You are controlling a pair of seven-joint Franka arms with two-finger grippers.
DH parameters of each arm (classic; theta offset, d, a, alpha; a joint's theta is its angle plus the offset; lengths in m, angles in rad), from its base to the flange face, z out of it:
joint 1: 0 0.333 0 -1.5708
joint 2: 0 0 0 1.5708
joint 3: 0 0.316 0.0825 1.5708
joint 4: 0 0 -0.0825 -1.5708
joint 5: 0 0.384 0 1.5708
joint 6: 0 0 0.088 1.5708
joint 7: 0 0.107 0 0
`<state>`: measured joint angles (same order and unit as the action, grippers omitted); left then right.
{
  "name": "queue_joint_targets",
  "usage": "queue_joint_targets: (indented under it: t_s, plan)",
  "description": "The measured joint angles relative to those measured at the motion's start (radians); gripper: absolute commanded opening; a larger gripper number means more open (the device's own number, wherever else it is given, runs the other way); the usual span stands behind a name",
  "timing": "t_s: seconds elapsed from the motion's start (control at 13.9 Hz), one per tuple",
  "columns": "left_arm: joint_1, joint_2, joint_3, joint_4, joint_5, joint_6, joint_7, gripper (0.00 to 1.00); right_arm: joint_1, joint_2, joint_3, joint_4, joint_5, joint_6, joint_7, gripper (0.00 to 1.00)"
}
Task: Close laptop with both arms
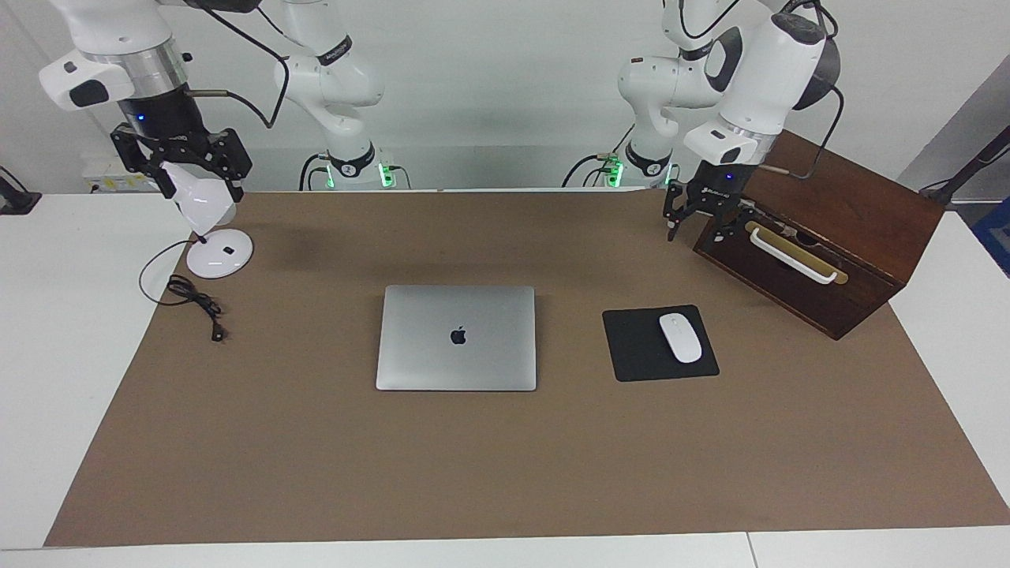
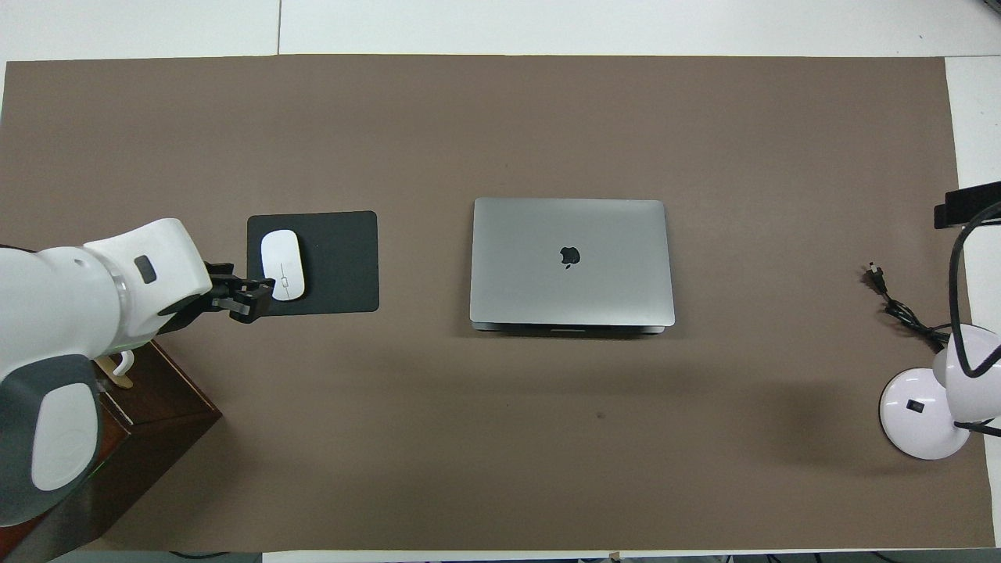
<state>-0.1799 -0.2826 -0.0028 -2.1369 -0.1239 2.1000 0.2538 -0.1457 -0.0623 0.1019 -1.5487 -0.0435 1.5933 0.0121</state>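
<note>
Facing view: the laptop [image 1: 456,338] is seen lying flat at the middle of the table [image 1: 316,473], lid down and logo up, so the closing is judged done. The left tool [image 1: 701,214] is held over the wooden box [image 1: 821,244], fingers spread; the right tool [image 1: 183,162] is held over the lamp [image 1: 211,237], fingers spread.

Overhead view: the laptop [image 2: 571,262] is shown shut beside the mouse pad [image 2: 313,262], with the left tool [image 2: 242,297] at that pad's edge. Only a retreat of both arms is judged to be called for.
</note>
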Motion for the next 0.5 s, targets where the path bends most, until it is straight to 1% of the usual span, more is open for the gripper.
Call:
queue_joint_targets:
  t_s: [0.36,0.5]
  plan:
    - [0.140,-0.003,0.000,0.100,0.013,-0.079,0.035,1.00,0.004,0.002,-0.002,0.000,0.000,0.001,0.000,1.00]
    - [0.178,0.002,0.000,0.148,0.033,-0.127,0.037,1.00,0.004,0.003,-0.004,0.000,0.000,-0.001,0.000,1.00]
